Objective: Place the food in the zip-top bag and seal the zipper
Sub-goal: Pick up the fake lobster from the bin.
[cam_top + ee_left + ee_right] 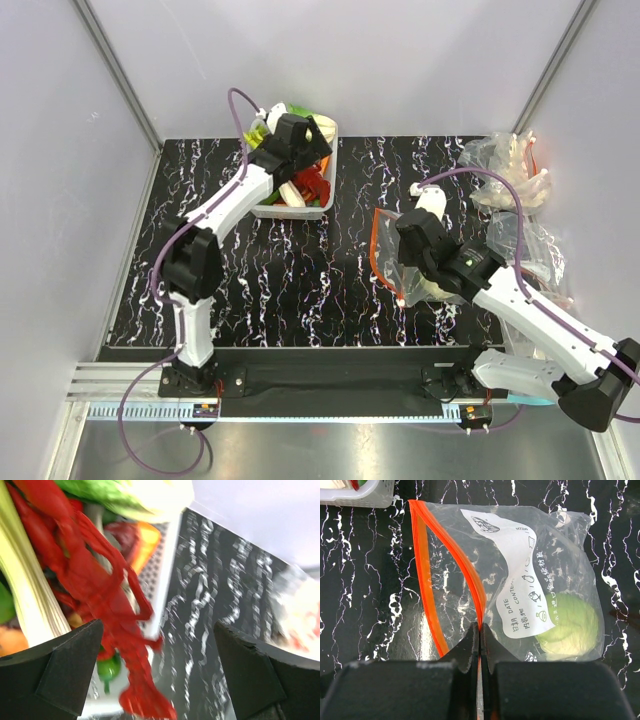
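Note:
The red lobster point(95, 590) lies in the white basket point(297, 211), its tail hanging over the rim. My left gripper point(157, 630) is open just above it; the lobster sits by the left finger point(55, 675), not gripped. From above, my left gripper point(308, 170) is over the basket. The clear zip-top bag point(520, 540) lies flat with its mouth open. My right gripper point(479, 630) is shut on the upper lip of the orange zipper point(470, 580). The pale green cabbage point(570, 625) is inside the bag, by the white label point(512, 570). From above, my right gripper point(401, 295) holds the bag point(385, 245).
The basket also holds a white-stalked leek point(25, 595), leafy greens point(115, 495), an orange-red pepper point(142, 540) and a small green chilli point(107, 667). A heap of crumpled clear plastic point(510, 175) lies at the back right. Grey walls close in the table.

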Action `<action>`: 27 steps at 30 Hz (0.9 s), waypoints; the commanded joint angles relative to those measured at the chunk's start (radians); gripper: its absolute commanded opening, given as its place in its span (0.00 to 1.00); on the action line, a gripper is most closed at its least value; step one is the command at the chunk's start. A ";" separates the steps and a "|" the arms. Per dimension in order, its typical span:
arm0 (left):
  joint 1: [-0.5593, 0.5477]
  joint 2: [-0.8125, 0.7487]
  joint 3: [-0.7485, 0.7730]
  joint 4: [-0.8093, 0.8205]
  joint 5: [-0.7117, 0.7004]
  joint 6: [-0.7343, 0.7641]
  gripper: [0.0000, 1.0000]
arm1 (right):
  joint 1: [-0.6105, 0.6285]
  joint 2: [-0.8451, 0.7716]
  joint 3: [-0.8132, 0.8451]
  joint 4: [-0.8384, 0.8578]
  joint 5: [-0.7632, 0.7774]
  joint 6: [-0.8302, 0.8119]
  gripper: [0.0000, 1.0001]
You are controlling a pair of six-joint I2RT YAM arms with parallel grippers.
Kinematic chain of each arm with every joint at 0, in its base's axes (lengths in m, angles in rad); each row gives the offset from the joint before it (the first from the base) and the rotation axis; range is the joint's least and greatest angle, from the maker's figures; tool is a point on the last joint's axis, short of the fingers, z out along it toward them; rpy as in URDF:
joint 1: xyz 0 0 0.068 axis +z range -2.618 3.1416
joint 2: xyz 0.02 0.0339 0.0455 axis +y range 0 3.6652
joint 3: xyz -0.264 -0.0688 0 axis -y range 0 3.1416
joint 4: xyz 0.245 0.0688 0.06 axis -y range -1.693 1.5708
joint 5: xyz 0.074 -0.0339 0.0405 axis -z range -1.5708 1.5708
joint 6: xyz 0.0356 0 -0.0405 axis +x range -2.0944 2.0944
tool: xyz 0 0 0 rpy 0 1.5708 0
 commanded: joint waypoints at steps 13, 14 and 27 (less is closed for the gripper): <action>0.003 0.081 0.023 0.011 -0.143 0.116 0.37 | -0.010 -0.054 0.017 -0.010 0.016 -0.008 0.00; 0.003 0.043 -0.034 0.110 -0.140 0.144 0.25 | -0.010 -0.051 0.017 -0.012 0.015 -0.008 0.00; 0.003 -0.362 -0.357 0.303 0.010 0.311 0.00 | -0.013 -0.028 0.029 0.003 0.007 -0.011 0.00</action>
